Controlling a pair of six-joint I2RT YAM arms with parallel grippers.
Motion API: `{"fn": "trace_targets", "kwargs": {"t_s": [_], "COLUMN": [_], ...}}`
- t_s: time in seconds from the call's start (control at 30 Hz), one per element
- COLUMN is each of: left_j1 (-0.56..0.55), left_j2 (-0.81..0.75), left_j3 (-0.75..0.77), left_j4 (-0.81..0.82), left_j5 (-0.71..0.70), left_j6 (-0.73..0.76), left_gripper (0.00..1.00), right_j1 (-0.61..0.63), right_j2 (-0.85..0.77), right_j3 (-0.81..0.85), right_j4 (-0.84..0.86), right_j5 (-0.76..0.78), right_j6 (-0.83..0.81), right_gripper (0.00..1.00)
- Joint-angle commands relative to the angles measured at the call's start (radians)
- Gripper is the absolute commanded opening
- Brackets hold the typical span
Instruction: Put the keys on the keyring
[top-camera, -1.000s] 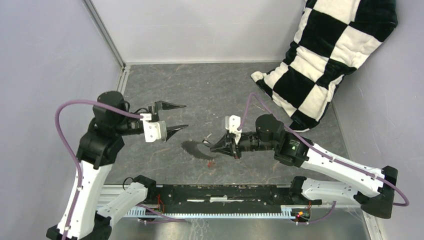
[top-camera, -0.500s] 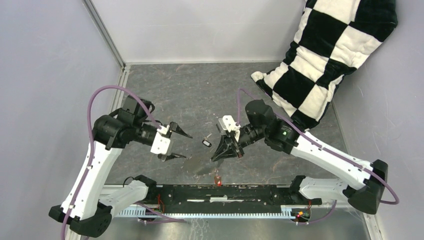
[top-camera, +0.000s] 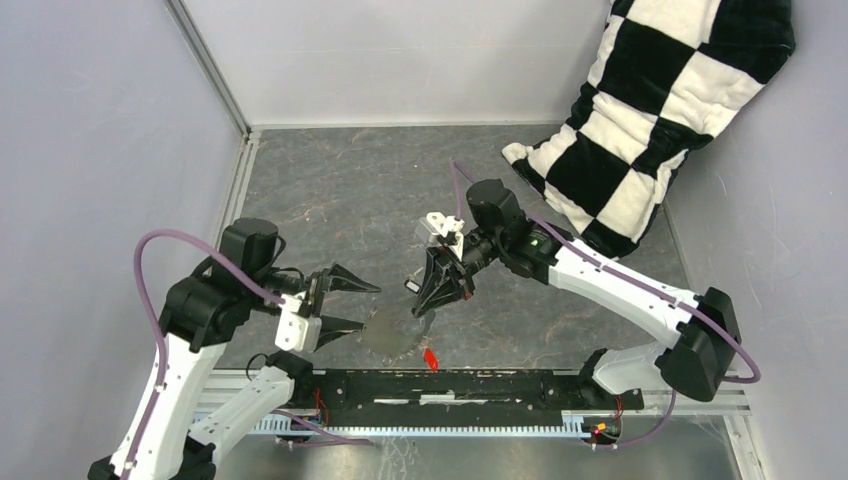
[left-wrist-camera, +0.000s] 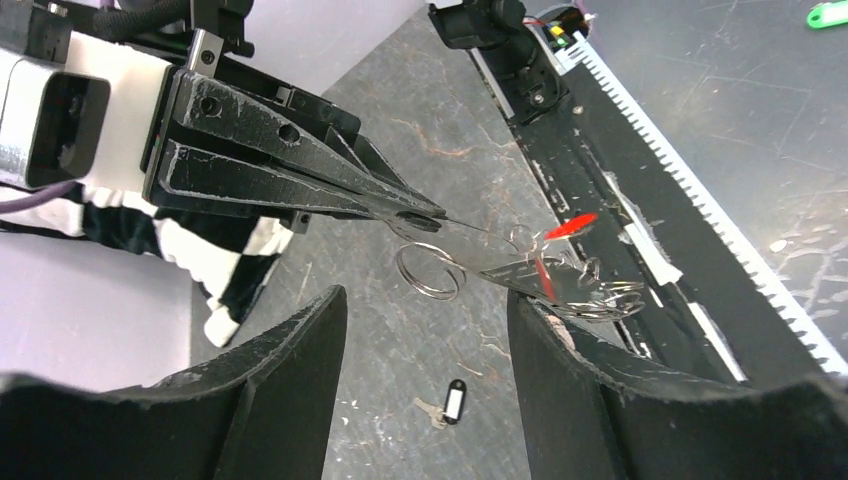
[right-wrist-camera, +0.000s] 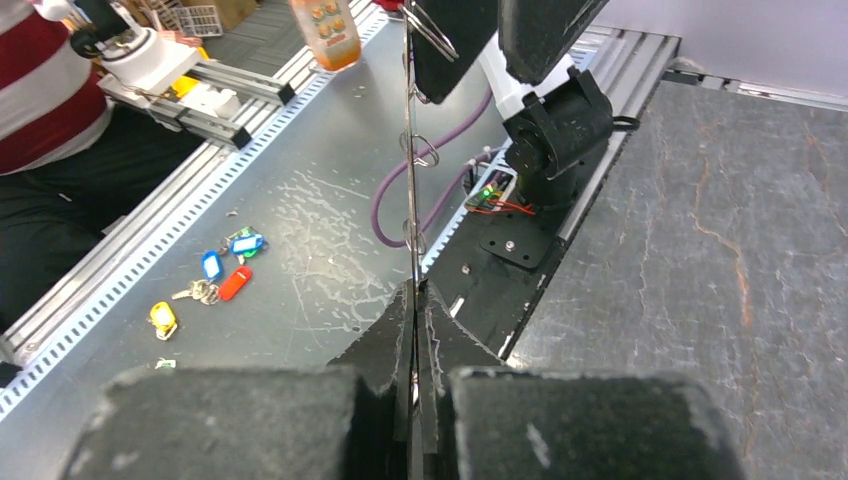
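Observation:
The keyring (top-camera: 388, 330) is a thin grey disc hanging tilted well above the table. My right gripper (top-camera: 423, 306) is shut on its far edge. In the right wrist view the ring (right-wrist-camera: 409, 150) is edge-on, a thin line with small rings on it, rising from the shut gripper (right-wrist-camera: 415, 292). The red key (top-camera: 431, 357) hangs at the ring's near side and shows in the left wrist view (left-wrist-camera: 570, 225). The black key (top-camera: 410, 286) with its pale spot lies loose on the table (left-wrist-camera: 455, 402). My left gripper (top-camera: 368, 306) is open and empty, just left of the ring (left-wrist-camera: 560, 285).
A black-and-white checked cushion (top-camera: 650, 120) leans in the back right corner. The black base rail (top-camera: 450, 385) runs along the near edge. Grey walls (top-camera: 100, 150) close the left, back and right. Several coloured key tags (right-wrist-camera: 215, 278) lie on the metal bench beyond the rail.
My left gripper has swung down and nearer, ending open beside the ring. My right gripper has turned and carried the ring and the red key towards the near edge.

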Motion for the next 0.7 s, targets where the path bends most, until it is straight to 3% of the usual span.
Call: {"fn": "trace_targets", "kwargs": {"t_s": [0.0,0.37,0.47,0.67], "left_j1": [-0.003,-0.003,-0.003,-0.003], "left_j2": [-0.066,-0.125,-0.154,-0.264], "left_j3": [-0.082,-0.132,-0.145,-0.244], "left_j4": [0.21,0.211,0.262,0.417], "left_j5": [0.056,0.06,0.051,0.039], "left_j6": [-0.088,0.244,0.238,0.222], "left_gripper": [0.66,0.56,0.56,0.65], "right_j1": [-0.004,-0.004,-0.009,-0.012], "right_j2": [0.025,0.052,0.047,0.046], "right_j3": [0.07,0.05,0.037,0.038], "right_j4": [0.085,0.109,0.107,0.108], "right_j5": [-0.06,-0.044,-0.037,-0.039], "right_j6": [0.039,0.078,0.073,0.073], "right_gripper": [0.0,0.0,0.0,0.0]}}
